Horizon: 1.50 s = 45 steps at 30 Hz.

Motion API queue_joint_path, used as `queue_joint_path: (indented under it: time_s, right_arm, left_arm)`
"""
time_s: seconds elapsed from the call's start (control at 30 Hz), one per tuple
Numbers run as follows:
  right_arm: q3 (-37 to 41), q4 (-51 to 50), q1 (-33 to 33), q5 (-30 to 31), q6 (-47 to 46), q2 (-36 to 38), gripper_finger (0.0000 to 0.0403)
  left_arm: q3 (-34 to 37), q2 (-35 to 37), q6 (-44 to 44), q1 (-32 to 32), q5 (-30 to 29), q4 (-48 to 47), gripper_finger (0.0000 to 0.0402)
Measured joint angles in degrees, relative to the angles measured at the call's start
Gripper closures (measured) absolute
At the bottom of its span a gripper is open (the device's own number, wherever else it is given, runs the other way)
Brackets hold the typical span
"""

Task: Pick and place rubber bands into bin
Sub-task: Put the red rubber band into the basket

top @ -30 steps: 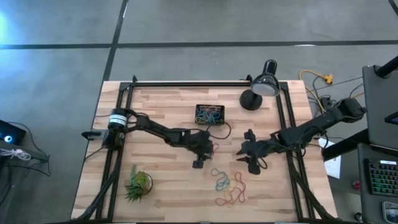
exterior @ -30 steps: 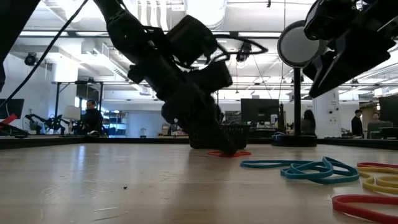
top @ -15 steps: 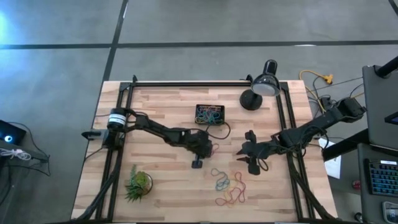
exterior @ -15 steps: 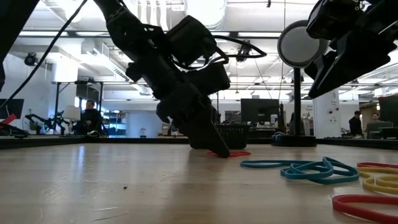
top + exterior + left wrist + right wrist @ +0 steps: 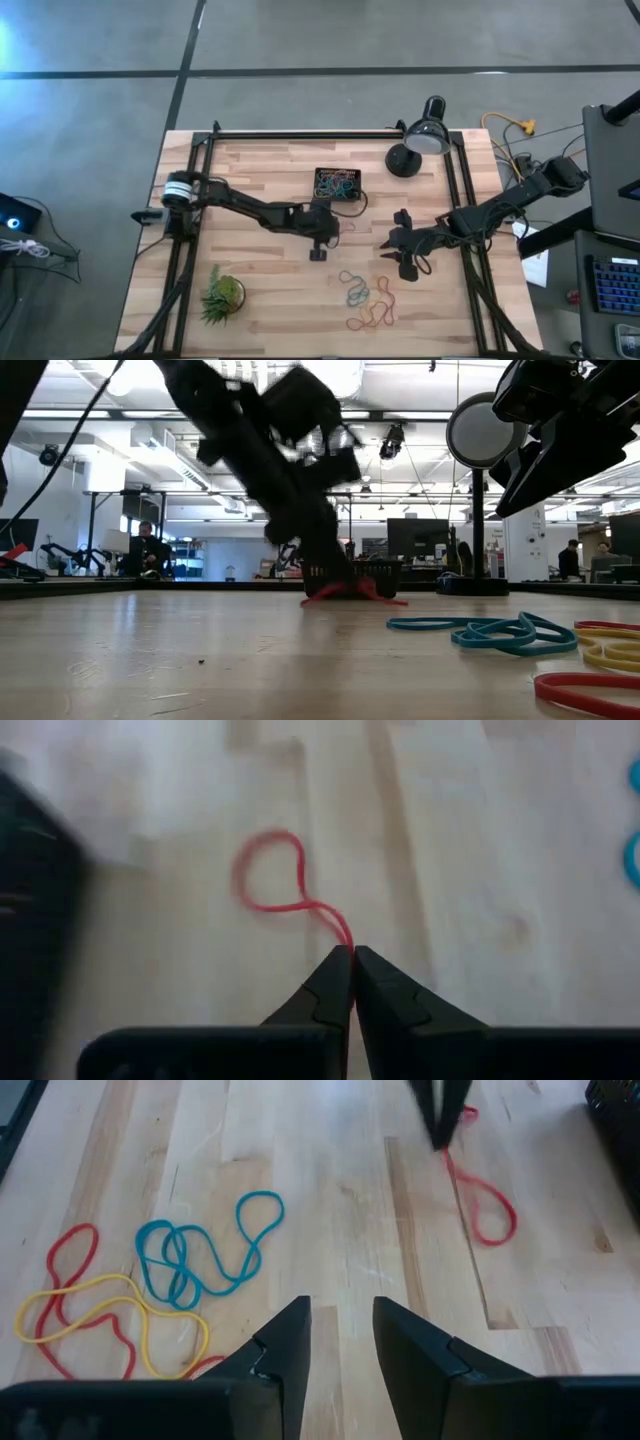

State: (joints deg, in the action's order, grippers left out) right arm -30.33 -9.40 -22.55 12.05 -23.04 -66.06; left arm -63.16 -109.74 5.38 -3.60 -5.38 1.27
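Note:
My left gripper (image 5: 352, 952) is shut on a red rubber band (image 5: 268, 870) at mid-table, just near of the bin (image 5: 337, 183). The bin is a black tray with coloured bands inside. The right wrist view shows the left gripper's fingers (image 5: 440, 1115) with the red band (image 5: 490, 1210) trailing from them. My right gripper (image 5: 340, 1330) hovers open right of centre (image 5: 388, 243), touching nothing. Loose blue (image 5: 200, 1250), yellow (image 5: 110, 1310) and red (image 5: 70, 1250) bands lie flat on the wood near it. My left gripper pinches a strand near the middle of the red band (image 5: 345, 938) between its two fingertips. The fingers slant down from above. That part is drawn up off the wood (image 5: 345, 585), while the band's loop (image 5: 492, 1220) trails on the table.
A black desk lamp (image 5: 415, 145) stands at the far right and a spiky green plant (image 5: 222, 295) at the near left. More loose bands (image 5: 362, 295) lie near the table's front. Black frame rails run along both sides.
My left gripper has shut on the red band and moved up and toward the far edge, toward the bin. The pinched part of the band has come up off the table; its loop stays down and trails behind.

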Motion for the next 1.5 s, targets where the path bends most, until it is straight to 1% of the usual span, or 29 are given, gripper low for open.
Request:
queue_joint_path:
  time_s: [0.03, 0.23, 0.4, 0.6, 0.73, 0.87, 0.97, 1.2, 1.4, 1.5]
  right_arm:
    - [0.00, -0.03, 0.00, 0.01, 0.02, 0.00, 0.0299]
    - [0.02, 0.32, 0.01, 0.09, 0.26, -0.02, 0.0299]
    - [0.09, 0.70, 0.02, 0.13, 0.32, -0.02, 0.0304]
    - [0.11, 1.00, 0.02, 0.13, 0.49, -0.02, 0.0305]
    - [0.11, 1.20, 0.02, 0.12, 0.70, -0.02, 0.0306]
    - [0.11, 1.21, 0.02, 0.12, 1.02, -0.02, 0.0311]
    - [0.11, 1.21, 0.02, 0.12, 1.20, -0.02, 0.0314]
    - [0.36, 1.23, 0.02, 0.13, 2.26, -0.02, 0.0315]
    - [0.66, 1.23, 0.02, 0.15, 2.26, -0.04, 0.0322]
    - [0.68, 1.23, 0.04, 0.15, 2.26, -0.04, 0.0324]
  left_arm:
    - [-0.11, 0.98, 0.06, 0.00, -0.98, -0.25, 0.0401]
    - [-0.24, 6.79, 3.00, 0.32, -1.91, 0.09, 0.0401]
    - [-0.63, 11.47, 7.11, 1.71, -5.15, 0.33, 0.0401]
    - [-0.58, 15.71, 10.51, 6.05, -7.01, 1.11, 0.0401]
    - [-0.60, 16.90, 11.93, 9.72, -7.04, 1.18, 0.0401]
    - [-0.58, 17.05, 11.98, 13.30, -6.81, 1.21, 0.0401]
    - [-0.26, 16.86, 11.98, 15.62, -5.19, 1.21, 0.0401]
    - [-0.47, 13.37, 11.96, 18.82, -2.78, 1.28, 0.0401]
    - [-0.33, 7.58, 11.46, 20.49, 3.15, 2.75, 0.0401]
    - [-0.73, 4.48, 10.36, 20.82, 7.64, 2.64, 0.0401]
